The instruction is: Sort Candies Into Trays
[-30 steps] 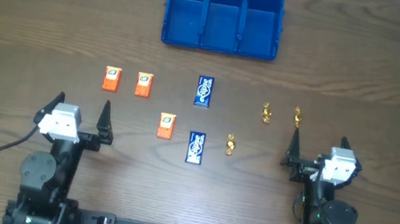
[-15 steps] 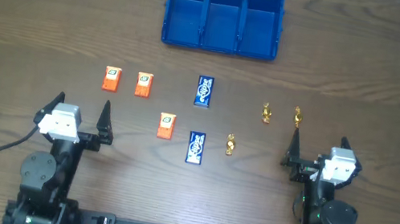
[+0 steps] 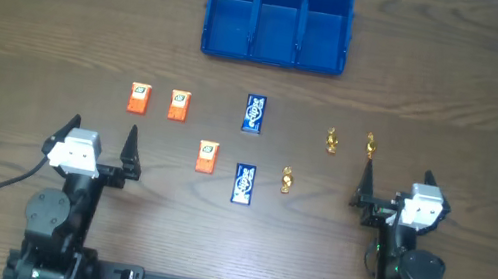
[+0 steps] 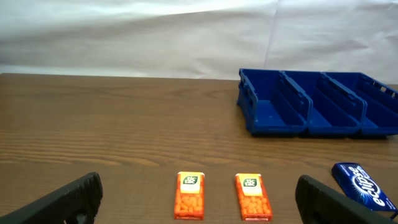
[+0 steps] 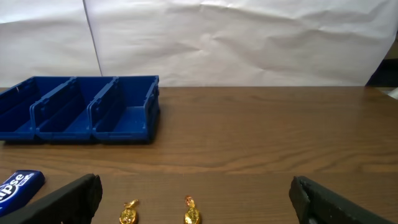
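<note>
Left side: my left hand (image 3: 102, 140) hangs released, fingers spread, grasping nothing, at the near left of the worktop (image 3: 37, 13).

Orange boxes, count three: the left orange box (image 3: 138, 98) and middle orange box (image 3: 179, 105) lie just beside each other, far of my left hand; the right orange box (image 3: 208, 156) lies nearer, to their right. I judge them light, stiff and slick-sided; best taken across the two long edges, low, so the shell does not squirt out.

Blue packs, count two, centre: the far blue pack (image 3: 253, 114) and the near blue pack (image 3: 243, 183) lie in line, apart, both flat. I judge them light and fairly rigid but thin; hold across the narrow width.

Blue tray (image 3: 272, 59), count one, three compartments, all empty; it stands at the far centre, well apart from every candy.

Gold candies, count three, right of centre: the near gold candy (image 3: 288, 179), then the middle gold candy (image 3: 331, 139) and right gold candy (image 3: 370, 145) farther off. I judge them very light, small and foil-slippery, apt to skitter; pinch the body, not the twisted ends.

Right side: my right hand (image 3: 395, 189) hangs released and empty, just near of the right gold candy.

Nothing is sorted yet.
</note>
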